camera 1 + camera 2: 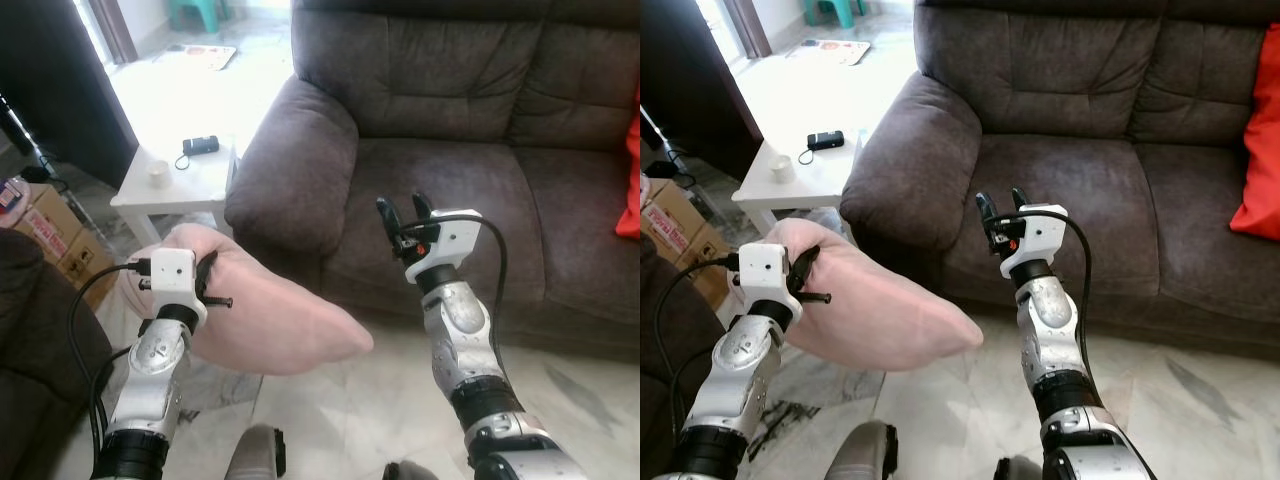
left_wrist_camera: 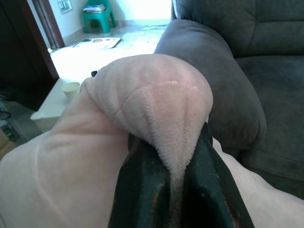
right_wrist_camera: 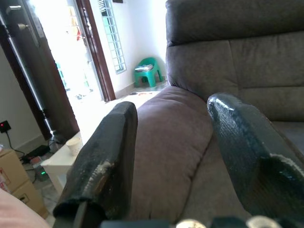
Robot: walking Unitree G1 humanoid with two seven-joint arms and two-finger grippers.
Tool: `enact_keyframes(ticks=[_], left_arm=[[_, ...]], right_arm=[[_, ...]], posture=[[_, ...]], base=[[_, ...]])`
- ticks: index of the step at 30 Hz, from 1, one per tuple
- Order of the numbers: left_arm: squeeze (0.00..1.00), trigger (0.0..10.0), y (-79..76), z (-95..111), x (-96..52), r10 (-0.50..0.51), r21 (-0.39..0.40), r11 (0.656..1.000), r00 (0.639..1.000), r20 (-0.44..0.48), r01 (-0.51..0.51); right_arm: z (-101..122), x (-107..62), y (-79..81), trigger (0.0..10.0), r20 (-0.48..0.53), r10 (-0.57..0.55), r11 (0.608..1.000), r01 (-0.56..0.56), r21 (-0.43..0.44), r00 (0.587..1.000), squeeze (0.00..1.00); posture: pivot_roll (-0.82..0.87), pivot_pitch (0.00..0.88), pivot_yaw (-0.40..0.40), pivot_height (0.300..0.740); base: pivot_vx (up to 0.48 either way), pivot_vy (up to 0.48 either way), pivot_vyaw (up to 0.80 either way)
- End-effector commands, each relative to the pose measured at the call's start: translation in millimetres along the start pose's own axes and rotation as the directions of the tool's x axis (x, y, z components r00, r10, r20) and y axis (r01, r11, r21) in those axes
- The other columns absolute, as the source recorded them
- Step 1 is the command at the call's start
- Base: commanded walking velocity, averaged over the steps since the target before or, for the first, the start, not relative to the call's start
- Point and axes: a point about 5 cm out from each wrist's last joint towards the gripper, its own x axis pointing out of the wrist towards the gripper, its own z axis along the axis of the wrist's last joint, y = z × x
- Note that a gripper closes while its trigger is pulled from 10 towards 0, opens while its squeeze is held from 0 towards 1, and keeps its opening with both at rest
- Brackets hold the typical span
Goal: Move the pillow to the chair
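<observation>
My left gripper (image 2: pixel 178 190) pinches soft, fleecy pink pillow (image 1: pixel 270 310) cloth. The sofa (image 1: pixel 450 110) looks matt brown suede-like fabric; the floor (image 1: pixel 400 400) is glossy marble tile.

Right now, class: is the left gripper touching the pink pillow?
Touching. The left wrist view shows the left gripper with both black fingers pinching a fold of the pink pillow.

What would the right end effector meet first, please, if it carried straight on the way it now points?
Most likely the brown sofa's padded armrest, which lies between the open fingers of the right end effector in its wrist view. Depth is hard to judge, so the seat cushion could come first.
</observation>
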Motion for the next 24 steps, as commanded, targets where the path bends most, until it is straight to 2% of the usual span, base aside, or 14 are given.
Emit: enact_keyframes(ticks=[1,3,24], left_arm=[[0.00,10.0,3.3,27.7,6.5,0.003,0.022,1.000,0.990,0.141,-0.006],[0.00,10.0,3.6,27.4,6.2,0.003,0.023,1.000,0.990,0.140,-0.006],[0.00,10.0,3.0,27.8,4.8,-0.006,0.025,1.000,0.990,0.139,0.003]], right_arm=[[0.7,1.9,0.7,10.0,0.005,-0.002,1.000,0.002,0.006,1.000,0.00],[0.3,2.1,2.0,10.0,0.005,0.001,1.000,-0.001,0.008,1.000,0.00],[-2.5,2.4,4.8,10.0,-0.006,0.003,1.000,-0.003,0.018,1.000,0.00]], posture=[[0.12,0.000,0.024,0.729],[0.12,0.000,0.024,0.740],[0.12,0.000,0.030,0.740]], base=[[0.000,0.000,0.00],[0.000,0.000,0.00],[0.000,0.000,0.00]])
